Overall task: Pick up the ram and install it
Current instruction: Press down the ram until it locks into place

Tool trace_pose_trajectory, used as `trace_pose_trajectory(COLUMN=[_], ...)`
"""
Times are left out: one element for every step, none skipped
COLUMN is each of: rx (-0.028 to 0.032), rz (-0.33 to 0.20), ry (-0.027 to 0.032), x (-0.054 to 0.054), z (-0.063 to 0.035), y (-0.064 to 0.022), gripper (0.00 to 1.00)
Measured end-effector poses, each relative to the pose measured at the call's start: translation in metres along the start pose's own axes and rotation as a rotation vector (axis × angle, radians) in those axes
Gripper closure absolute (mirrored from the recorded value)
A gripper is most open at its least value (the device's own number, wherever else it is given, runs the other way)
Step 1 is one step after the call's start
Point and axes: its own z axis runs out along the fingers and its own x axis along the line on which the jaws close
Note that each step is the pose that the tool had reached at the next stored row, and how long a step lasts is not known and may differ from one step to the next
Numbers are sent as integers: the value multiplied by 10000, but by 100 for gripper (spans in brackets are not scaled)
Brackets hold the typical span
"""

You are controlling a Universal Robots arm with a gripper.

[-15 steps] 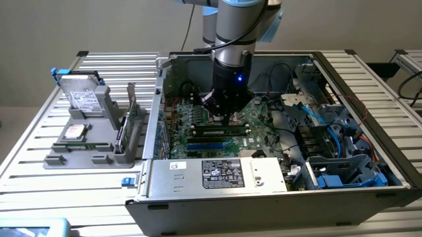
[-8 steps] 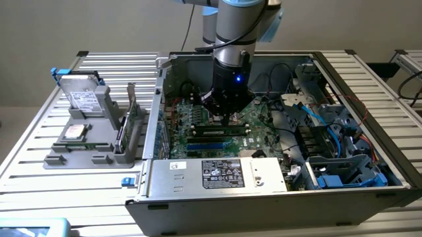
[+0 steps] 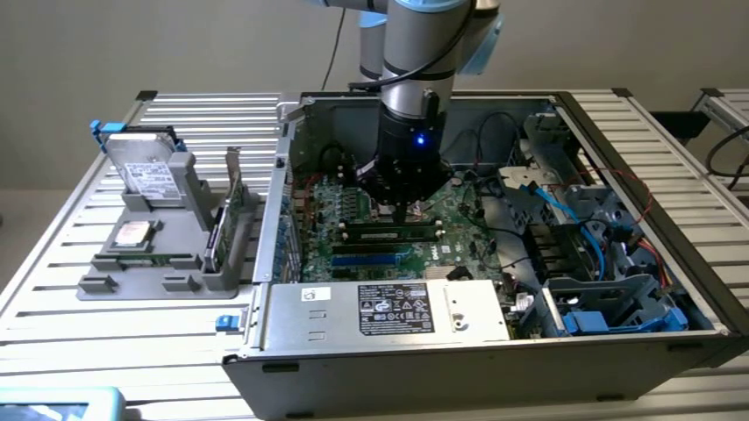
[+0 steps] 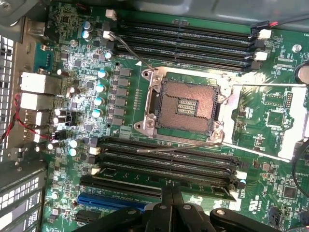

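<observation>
Your pincer hangs inside the open computer case, its fingers pressed together with the tips right down at the ram. The ram lies lengthwise in a slot on the motherboard, a dark stick with a green edge, directly under the fingertips. Whether the tips touch it or merely sit over it you cannot tell from the exterior view. A blue light glows on the wrist body above the pincer.

In the wrist view the closed fingers sit just over the row of black memory slots beside the bare processor socket; a second bank of slots runs on the socket's far side. A blue expansion slot lies next to the finger housing. Board markings there are too small to read.

Outward in the exterior view: the power supply at the case's near edge carries a black-and-white rating label, its text too small to read, and a small white sticker. Blue cables cross toward the drive cages on the exterior view's right. On the exterior view's left, right beside the case, a grey fixture holds a silver hard drive with a printed label, unreadable, and an upright green expansion card. All rests on a slatted aluminium table.
</observation>
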Motion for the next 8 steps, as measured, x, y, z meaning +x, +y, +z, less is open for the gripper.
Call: trace_pose_trajectory(rx=[-2,-5,-7,-9,-10,-10,-10,-9], rz=[93,184,271,319,336,336,336,336], ry=[-3,-6,-8,-7,-6,-6,-5,-5], x=[0,0,1,1,1,1,1,1], z=[0,0,0,0,0,0,0,0], y=[0,0,0,0,0,0,0,0], gripper=[89,89,89,89,89,89,89,89])
